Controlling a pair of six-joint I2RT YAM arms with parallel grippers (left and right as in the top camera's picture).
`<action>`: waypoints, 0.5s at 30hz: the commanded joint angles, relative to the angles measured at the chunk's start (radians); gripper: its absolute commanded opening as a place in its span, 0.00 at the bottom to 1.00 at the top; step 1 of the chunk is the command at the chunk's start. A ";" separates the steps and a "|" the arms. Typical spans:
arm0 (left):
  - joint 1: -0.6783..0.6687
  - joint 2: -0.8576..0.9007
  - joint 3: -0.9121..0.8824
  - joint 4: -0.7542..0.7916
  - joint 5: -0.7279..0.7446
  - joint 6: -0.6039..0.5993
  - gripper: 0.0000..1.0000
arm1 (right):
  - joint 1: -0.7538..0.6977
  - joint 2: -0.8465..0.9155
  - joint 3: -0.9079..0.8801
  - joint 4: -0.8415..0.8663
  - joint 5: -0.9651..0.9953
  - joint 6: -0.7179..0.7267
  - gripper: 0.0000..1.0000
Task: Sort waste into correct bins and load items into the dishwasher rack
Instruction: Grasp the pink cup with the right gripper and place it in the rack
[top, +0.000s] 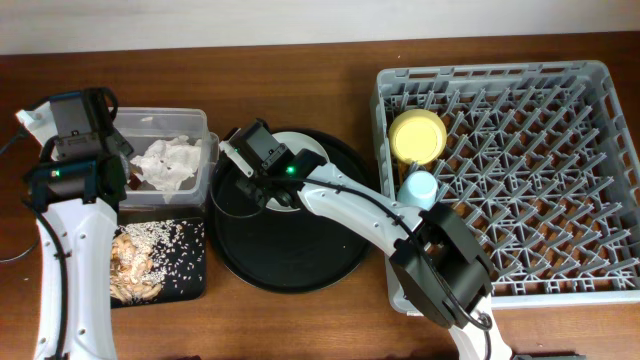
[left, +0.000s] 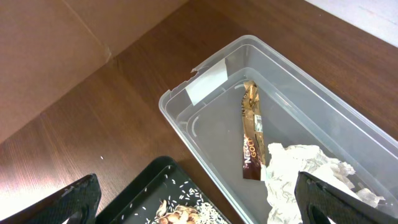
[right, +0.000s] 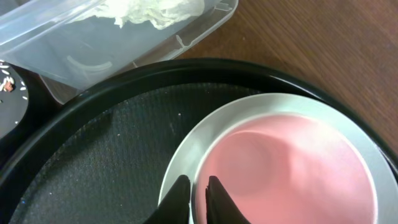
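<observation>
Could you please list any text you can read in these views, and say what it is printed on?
"Nesc… GOL…" on the gold-brown wrapper in the clear tub; smaller print there is too small to read.
The white label on the tub shows no writing.

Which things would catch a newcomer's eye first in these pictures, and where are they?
The large grey dishwasher rack fills the right side of the table, holding a yellow bowl and a light-blue cup near its left wall. In the middle lies a round black tray, where the right end effector meets the rim of a pink cup. At the left, a clear tub holds a napkin and a gold-brown wrapper.
</observation>
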 joint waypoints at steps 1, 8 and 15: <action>0.002 -0.006 0.008 0.000 -0.014 0.009 0.99 | -0.003 0.009 -0.012 -0.008 0.032 0.003 0.04; 0.002 -0.006 0.008 0.001 -0.014 0.009 0.99 | -0.003 -0.537 -0.011 -0.476 -0.090 0.169 0.04; 0.002 -0.006 0.008 0.000 -0.014 0.009 0.99 | -0.182 -0.873 -0.016 -0.932 -0.373 0.320 0.04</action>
